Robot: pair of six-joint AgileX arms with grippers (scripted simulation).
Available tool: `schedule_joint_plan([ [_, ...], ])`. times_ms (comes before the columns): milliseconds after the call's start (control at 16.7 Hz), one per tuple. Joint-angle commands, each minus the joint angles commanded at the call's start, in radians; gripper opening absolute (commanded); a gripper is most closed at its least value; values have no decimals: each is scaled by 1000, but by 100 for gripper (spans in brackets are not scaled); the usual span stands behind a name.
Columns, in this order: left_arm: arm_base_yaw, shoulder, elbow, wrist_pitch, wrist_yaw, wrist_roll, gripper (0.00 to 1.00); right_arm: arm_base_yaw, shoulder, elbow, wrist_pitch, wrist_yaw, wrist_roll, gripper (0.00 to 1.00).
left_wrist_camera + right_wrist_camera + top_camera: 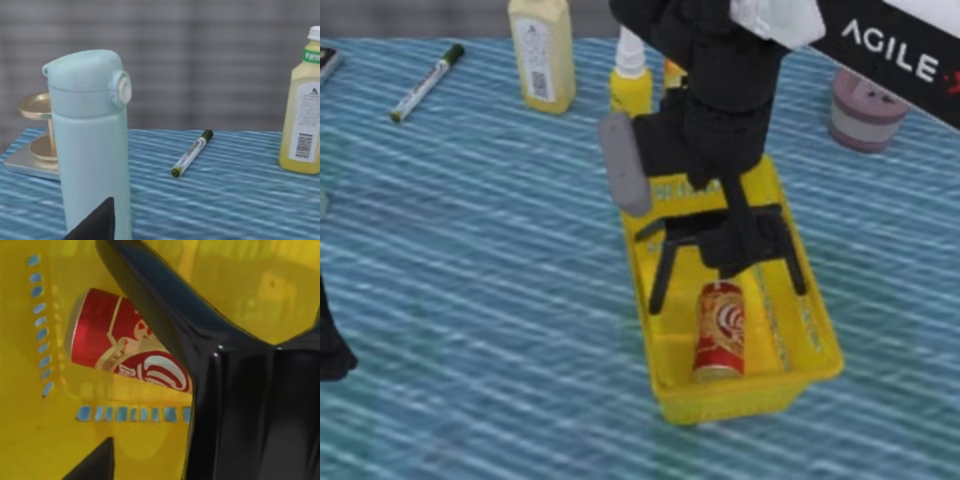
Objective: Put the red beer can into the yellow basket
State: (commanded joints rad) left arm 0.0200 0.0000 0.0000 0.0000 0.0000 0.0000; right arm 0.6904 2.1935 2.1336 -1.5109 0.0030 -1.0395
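Looking down, you see the red beer can (720, 330) lying in the yellow basket (750, 395); right gripper (730, 265) at its 12 o'clock, fingers spread, let go.

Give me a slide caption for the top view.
Red beer can lies inside the yellow basket, right gripper open above it.

The red beer can (720, 331) looks like smooth printed metal with a dull silver end. The yellow basket (670, 375) is glossy moulded plastic. The right gripper's fingers (165, 315) are dull matt black. The table (470, 300) wears a blue, ribbed, cloth-like cover. At the far left, a pale flask (92, 150) looks matt, and a stand (37, 125) gleams like brass.
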Motion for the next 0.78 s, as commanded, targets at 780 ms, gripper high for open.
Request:
schedule_joint_plan([
  [780, 0, 0, 0, 0, 0, 0, 100, 1, -14, -102, 88, 0, 1, 85],
])
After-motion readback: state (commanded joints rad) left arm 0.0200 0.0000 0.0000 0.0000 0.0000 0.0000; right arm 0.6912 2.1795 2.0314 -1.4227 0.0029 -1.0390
